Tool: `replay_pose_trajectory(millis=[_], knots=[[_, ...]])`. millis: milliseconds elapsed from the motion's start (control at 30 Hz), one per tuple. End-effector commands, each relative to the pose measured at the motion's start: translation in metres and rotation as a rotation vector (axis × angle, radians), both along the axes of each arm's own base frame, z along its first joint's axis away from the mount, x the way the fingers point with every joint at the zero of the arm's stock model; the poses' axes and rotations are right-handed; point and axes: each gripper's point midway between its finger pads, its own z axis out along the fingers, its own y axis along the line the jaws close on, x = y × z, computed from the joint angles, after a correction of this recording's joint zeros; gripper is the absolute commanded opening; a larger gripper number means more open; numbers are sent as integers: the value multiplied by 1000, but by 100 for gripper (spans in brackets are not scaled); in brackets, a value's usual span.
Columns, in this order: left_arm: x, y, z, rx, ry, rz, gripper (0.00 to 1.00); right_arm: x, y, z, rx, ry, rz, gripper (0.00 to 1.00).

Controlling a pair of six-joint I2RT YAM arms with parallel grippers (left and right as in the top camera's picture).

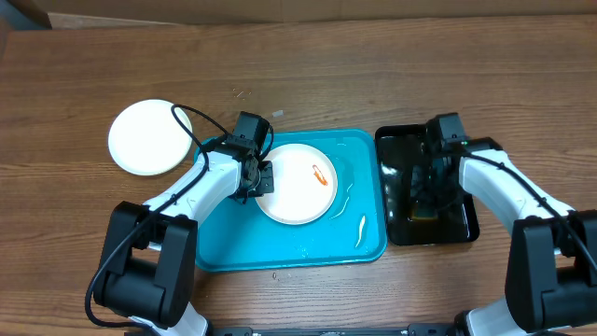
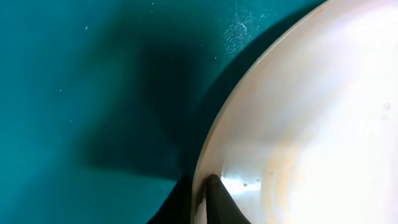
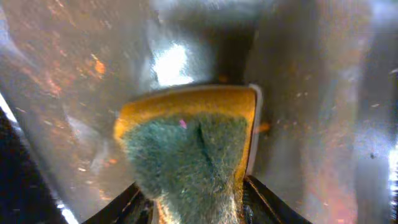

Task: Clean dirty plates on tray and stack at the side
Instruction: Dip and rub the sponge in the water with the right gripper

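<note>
A white plate [image 1: 297,184] with a small orange smear [image 1: 320,175] lies in the turquoise tray [image 1: 242,238]. My left gripper [image 1: 262,177] is at the plate's left rim. In the left wrist view the gripper [image 2: 202,200] is shut on the rim of the plate [image 2: 311,112], one finger under it and one on top, above the tray floor [image 2: 74,93]. A second, pale plate [image 1: 149,137] rests on the table to the left of the tray. My right gripper [image 3: 196,208] is down in the black tray [image 3: 311,93], closing on a yellow sponge [image 3: 193,143] with a green scrub face.
The black tray [image 1: 427,224] stands right of the turquoise tray, its floor wet and shiny. Thin wet streaks [image 1: 359,230] lie on the turquoise tray's right side. Bare wooden table [image 1: 373,75] runs behind both trays.
</note>
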Motion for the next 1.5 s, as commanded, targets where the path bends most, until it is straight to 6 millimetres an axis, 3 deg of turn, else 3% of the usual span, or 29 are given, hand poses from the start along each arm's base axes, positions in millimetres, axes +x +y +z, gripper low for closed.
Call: replay_pose_trajectory(millis=[0, 67, 133, 200, 333, 400, 600, 667, 833, 1033, 1467], knots=[[0, -1, -4, 5, 10, -24, 13, -9, 5, -6, 27, 20, -4, 6], [0, -1, -4, 5, 10, -24, 16, -6, 5, -4, 26, 10, -4, 4], [0, -1, -4, 5, 10, -24, 17, -2, 5, 2, 26, 6, -3, 27], [0, -1, -4, 5, 10, -24, 18, 0, 6, 8, 25, 13, -3, 43], [0, -1, -4, 5, 10, -24, 19, -1, 5, 11, 23, 23, 0, 54], [0, -1, -4, 5, 10, -24, 19, -4, 5, 9, 23, 32, 0, 50], [0, -1, -4, 5, 10, -24, 18, -19, 3, -4, 18, 67, -1, 22], [0, -1, -4, 5, 8, -24, 18, -20, 3, -5, 18, 67, -1, 4], [0, -1, -4, 5, 9, -24, 15, -15, 5, -1, 31, 54, -1, 4], [0, -1, -4, 5, 7, -24, 8, -1, 7, 24, 31, 48, 4, 4], [5, -2, -3, 4, -12, -49, 4, 22, 6, 48, 15, -15, 20, 4]])
